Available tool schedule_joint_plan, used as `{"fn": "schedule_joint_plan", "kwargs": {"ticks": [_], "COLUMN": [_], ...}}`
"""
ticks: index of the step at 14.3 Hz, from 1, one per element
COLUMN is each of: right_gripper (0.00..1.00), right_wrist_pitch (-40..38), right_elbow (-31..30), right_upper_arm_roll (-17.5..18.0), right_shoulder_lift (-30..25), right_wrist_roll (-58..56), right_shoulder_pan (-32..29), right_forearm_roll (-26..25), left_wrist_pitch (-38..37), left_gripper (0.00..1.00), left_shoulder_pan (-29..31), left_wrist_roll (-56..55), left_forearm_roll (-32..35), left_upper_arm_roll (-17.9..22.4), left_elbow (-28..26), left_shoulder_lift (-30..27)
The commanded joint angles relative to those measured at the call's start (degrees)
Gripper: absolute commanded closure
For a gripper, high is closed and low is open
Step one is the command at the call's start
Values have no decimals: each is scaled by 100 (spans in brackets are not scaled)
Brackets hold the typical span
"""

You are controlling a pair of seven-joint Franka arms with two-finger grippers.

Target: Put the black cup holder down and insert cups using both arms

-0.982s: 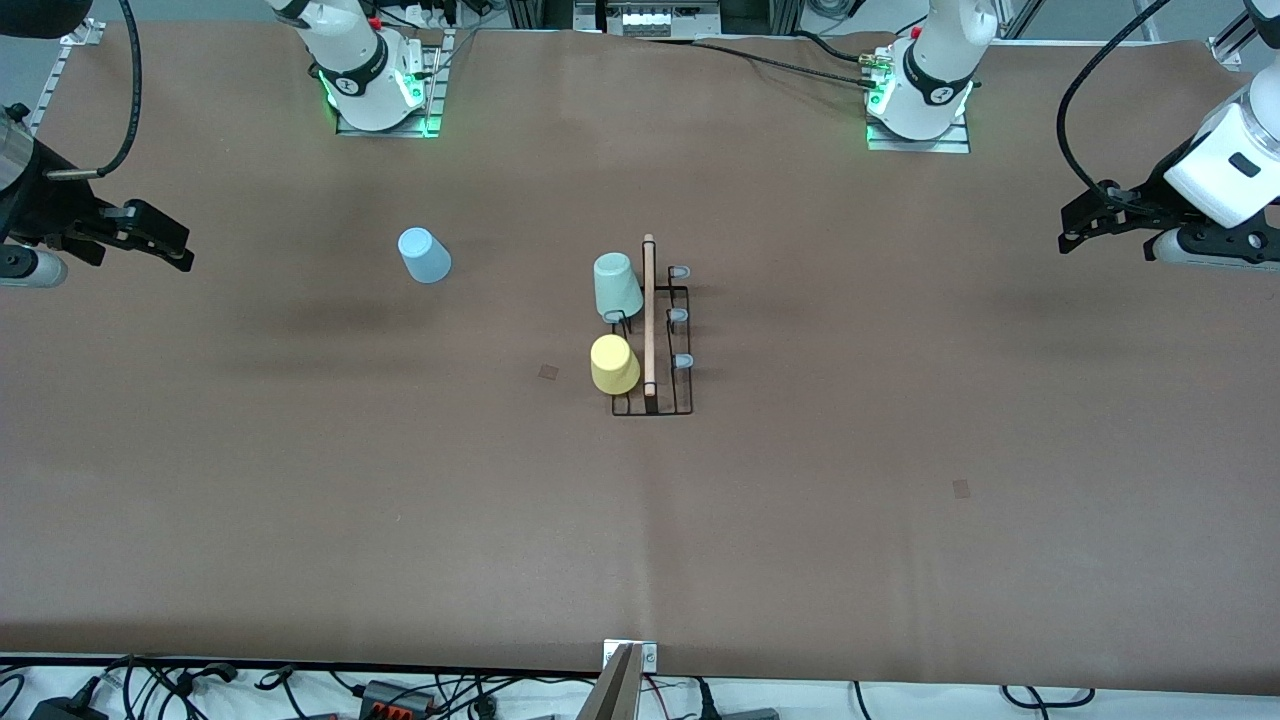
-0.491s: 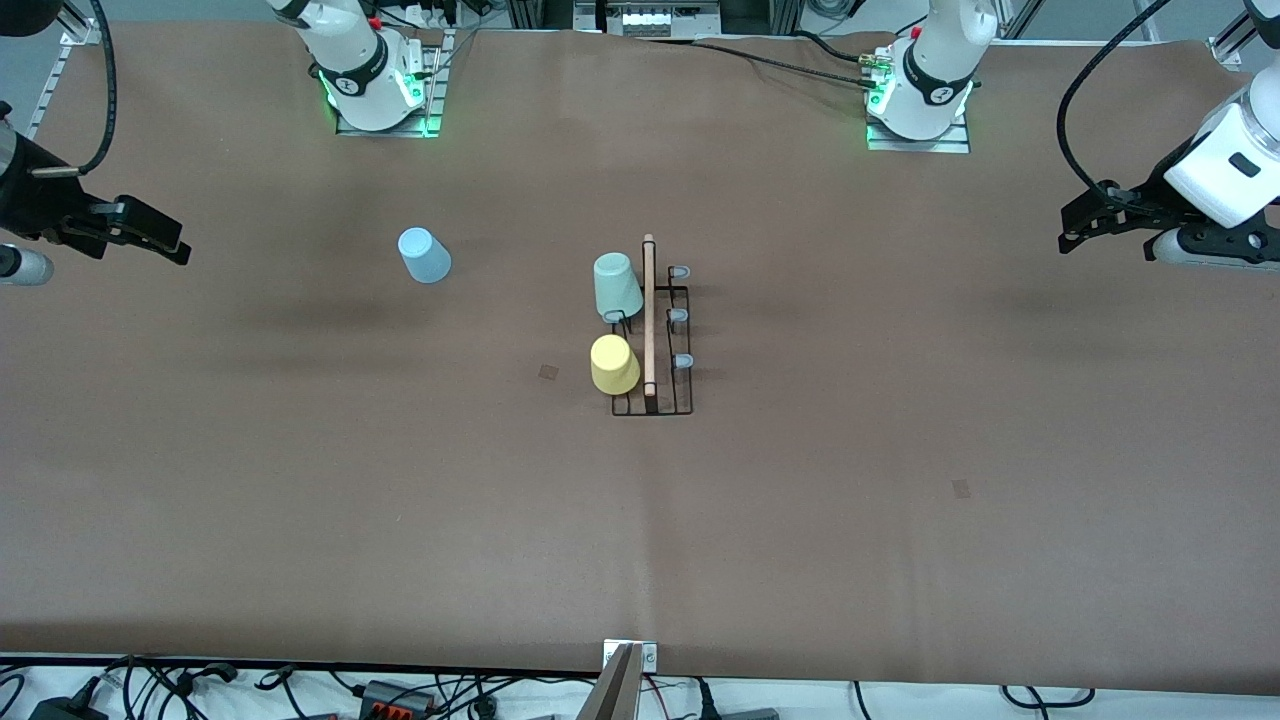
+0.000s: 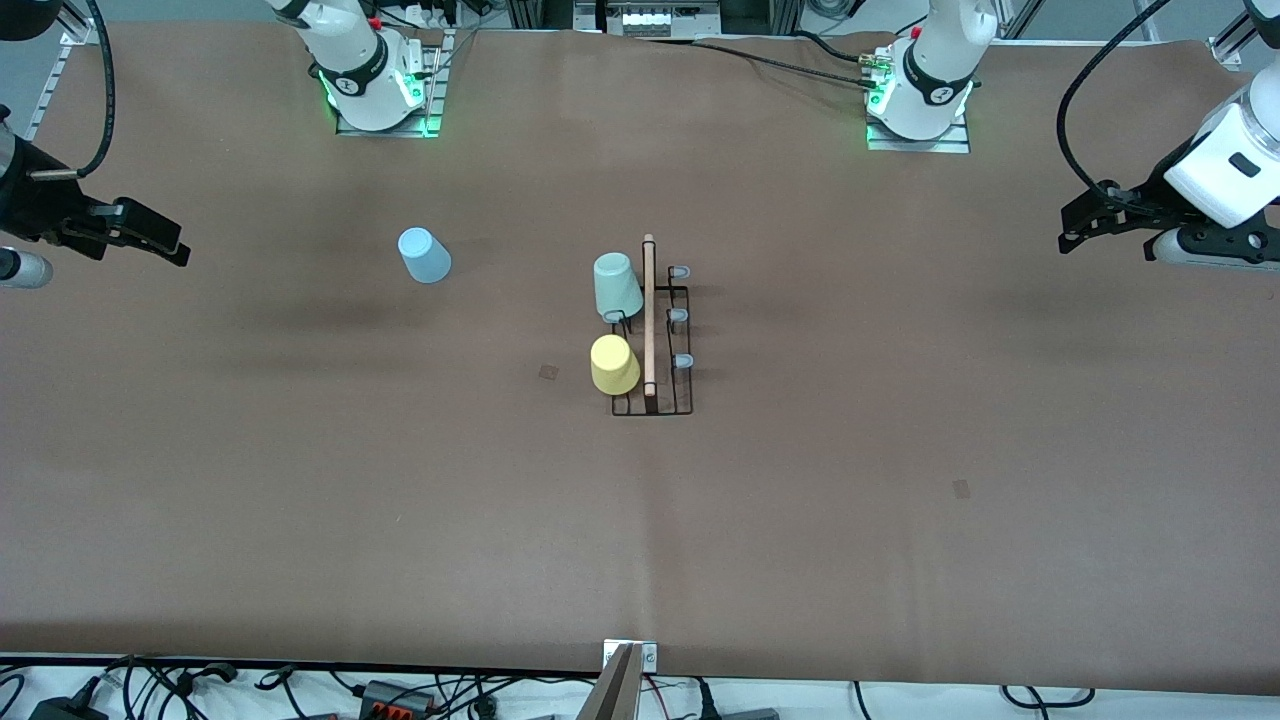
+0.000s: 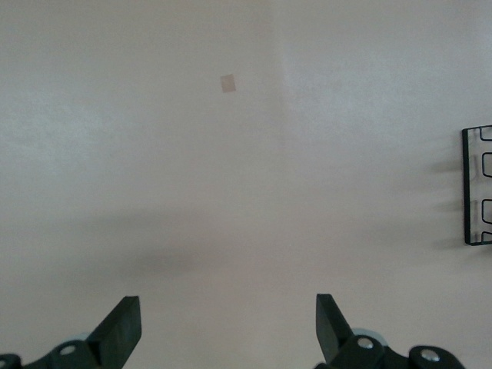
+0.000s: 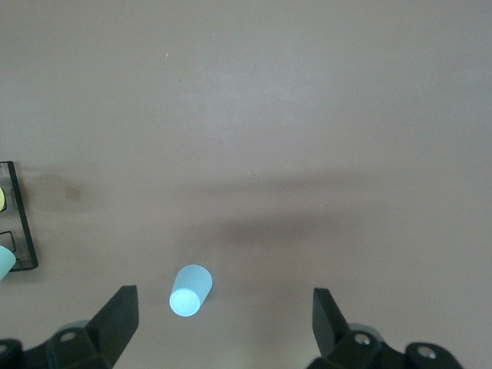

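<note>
The black cup holder [image 3: 680, 400] stands at the table's middle, its wooden rod handle [image 3: 649, 315] running along it. A mint green cup [image 3: 617, 285] and a yellow cup [image 3: 613, 364] sit upside down on its right-arm side. Three capped pegs [image 3: 677, 315] on its left-arm side are bare. A light blue cup [image 3: 424, 255] stands upside down on the table toward the right arm's end, and shows in the right wrist view [image 5: 190, 290]. My right gripper [image 3: 178, 250] [image 5: 223, 319] is open and empty in the air past that cup. My left gripper [image 3: 1072, 235] [image 4: 227, 327] is open and empty over the left arm's end.
The arm bases [image 3: 375, 90] [image 3: 920, 100] stand at the back edge. Small dark patches [image 3: 548, 372] [image 3: 961, 488] mark the brown table cover. Cables [image 3: 400, 692] lie along the front edge. The holder's edge shows in both wrist views [image 4: 477, 184] [image 5: 19, 223].
My right gripper has drawn back a little toward its end of the table. The left arm, the holder and the cups have not moved.
</note>
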Motion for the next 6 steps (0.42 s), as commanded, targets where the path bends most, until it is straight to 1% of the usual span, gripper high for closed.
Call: {"fn": "schedule_joint_plan", "kwargs": {"ticks": [1, 6], "right_gripper": [0, 0], "right_wrist_pitch": [-89, -124], "right_elbow": [124, 124], "right_upper_arm_roll": [36, 36], "right_shoulder_lift": [42, 42], "right_wrist_roll": [-119, -66], "right_shoulder_pan": [-63, -55], "right_forearm_roll": [105, 105], "left_wrist_pitch": [-117, -117], "left_gripper": [0, 0], "left_shoulder_pan": [18, 18], "left_wrist_roll": [-25, -25], "left_forearm_roll": [-52, -52], "left_upper_arm_roll": [-9, -9], "left_elbow": [133, 133], "left_shoulder_lift": [30, 30]}}
